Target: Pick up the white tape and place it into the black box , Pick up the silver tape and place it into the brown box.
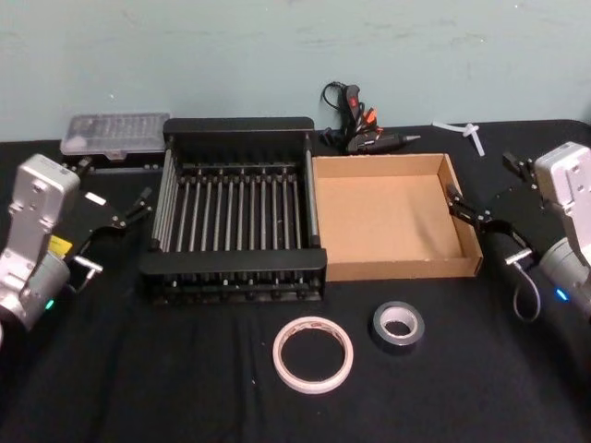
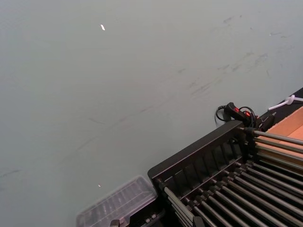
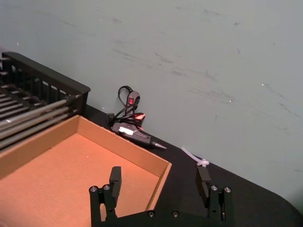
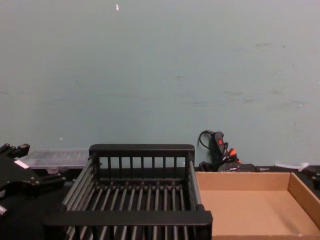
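Note:
The white tape (image 1: 312, 354) lies flat on the black tabletop near the front, with the silver tape (image 1: 398, 326) just to its right. Behind them stand the black box (image 1: 238, 126), a slatted crate with nothing in it, and to its right the brown box (image 1: 388, 217), also holding nothing. My left gripper (image 1: 115, 235) hovers open left of the crate. Off the cardboard tray's right wall my right gripper (image 1: 494, 233) hangs open. The right wrist view shows that gripper (image 3: 159, 179) with its fingers spread above the brown box (image 3: 57, 179).
A clear plastic case (image 1: 115, 134) sits beside the crate at the back left. A black glue gun (image 1: 362, 129) with its cord lies behind the tray, and a small white part (image 1: 466, 132) lies at the back right. A pale green wall closes off the table's far edge.

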{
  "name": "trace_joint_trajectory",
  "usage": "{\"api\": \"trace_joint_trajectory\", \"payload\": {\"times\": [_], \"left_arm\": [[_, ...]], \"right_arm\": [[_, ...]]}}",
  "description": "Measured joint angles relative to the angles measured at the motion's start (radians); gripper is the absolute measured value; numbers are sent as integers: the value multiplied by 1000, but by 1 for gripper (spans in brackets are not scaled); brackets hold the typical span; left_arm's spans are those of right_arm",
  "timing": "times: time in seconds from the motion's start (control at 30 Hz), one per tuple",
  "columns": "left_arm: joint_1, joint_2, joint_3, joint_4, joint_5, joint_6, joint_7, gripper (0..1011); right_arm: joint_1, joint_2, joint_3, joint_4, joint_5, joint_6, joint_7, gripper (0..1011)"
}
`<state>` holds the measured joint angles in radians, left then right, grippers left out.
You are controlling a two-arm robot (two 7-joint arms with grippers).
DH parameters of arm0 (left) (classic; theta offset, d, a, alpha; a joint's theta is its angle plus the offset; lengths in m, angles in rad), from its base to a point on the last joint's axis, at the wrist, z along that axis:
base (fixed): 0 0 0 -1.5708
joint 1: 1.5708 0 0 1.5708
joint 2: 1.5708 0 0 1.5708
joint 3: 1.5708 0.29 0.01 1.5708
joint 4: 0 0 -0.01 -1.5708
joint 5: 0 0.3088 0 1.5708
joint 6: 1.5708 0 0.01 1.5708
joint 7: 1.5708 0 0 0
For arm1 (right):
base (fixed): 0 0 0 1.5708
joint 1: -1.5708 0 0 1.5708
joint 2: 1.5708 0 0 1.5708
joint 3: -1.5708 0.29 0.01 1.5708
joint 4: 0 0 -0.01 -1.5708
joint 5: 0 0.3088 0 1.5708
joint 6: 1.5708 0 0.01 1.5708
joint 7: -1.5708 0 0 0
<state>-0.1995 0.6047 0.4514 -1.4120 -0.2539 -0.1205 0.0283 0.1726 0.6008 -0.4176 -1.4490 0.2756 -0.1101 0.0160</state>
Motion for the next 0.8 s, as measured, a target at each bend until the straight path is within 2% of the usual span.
{"api": "trace_joint_trajectory", "payload": {"times": [0.17,0.43,0.8], "left_arm": [[0,0,0,0,0,0,0,1001],[0,0,0,0,0,0,0,1001],[0,0,0,0,0,0,0,1002]], "right_arm": [[-19,1,18,-27,23,14,22,1002],[-84,9,59,-116,83,50,69,1002],[-214,37,107,-272,146,119,116,1002]]}}
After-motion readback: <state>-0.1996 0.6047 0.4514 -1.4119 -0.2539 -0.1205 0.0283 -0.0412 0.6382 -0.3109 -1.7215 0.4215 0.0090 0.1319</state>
